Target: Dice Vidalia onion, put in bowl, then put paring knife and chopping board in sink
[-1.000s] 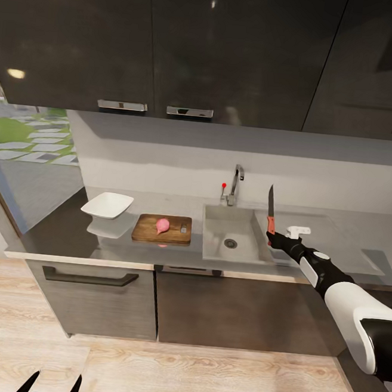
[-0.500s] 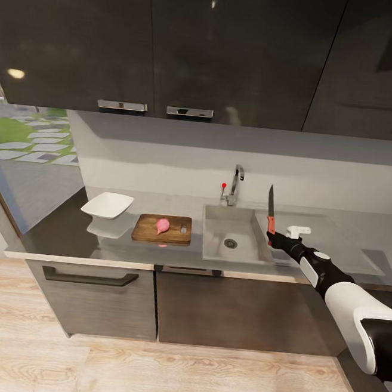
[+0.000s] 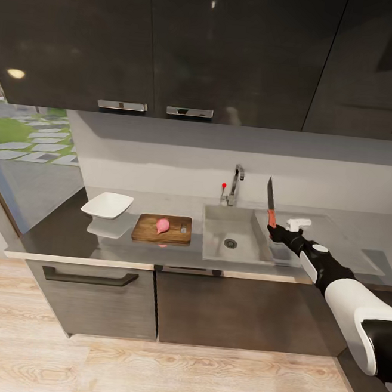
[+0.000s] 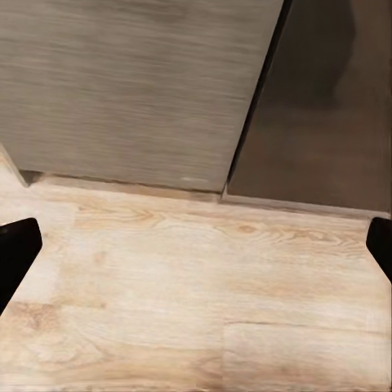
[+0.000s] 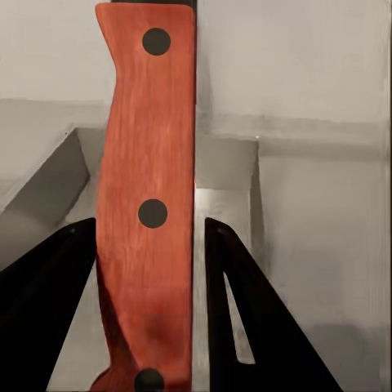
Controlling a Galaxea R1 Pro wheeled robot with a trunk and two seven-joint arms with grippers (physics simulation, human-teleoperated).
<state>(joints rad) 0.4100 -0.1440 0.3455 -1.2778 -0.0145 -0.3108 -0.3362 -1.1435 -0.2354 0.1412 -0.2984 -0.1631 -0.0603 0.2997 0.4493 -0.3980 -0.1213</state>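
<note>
The pink Vidalia onion (image 3: 162, 225) lies on the brown chopping board (image 3: 177, 232), on the countertop (image 3: 60, 234) left of the sink (image 3: 235, 227). A white bowl (image 3: 107, 205) stands left of the board. My right gripper (image 3: 272, 227) is shut on the red-orange handle of the paring knife (image 3: 270, 204). The dark blade points up, above the basin's right edge. In the right wrist view the paring knife handle (image 5: 147, 204) is clamped between the dark fingers (image 5: 245, 310) of the right gripper (image 5: 147, 233). My left gripper (image 4: 196, 253) hangs open over the wooden floor.
A chrome faucet (image 3: 236, 185) with a red knob stands behind the basin. The flat drainboard (image 3: 330, 236) stretches right of it. Dark wall cabinets (image 3: 234, 50) hang above the counter, and base cabinets (image 3: 90, 297) with a drawer handle sit below. A window is at far left.
My right arm has raised the knife a little and tilted its blade slightly left. The left gripper's fingertips have dropped out of the head view's lower edge.
</note>
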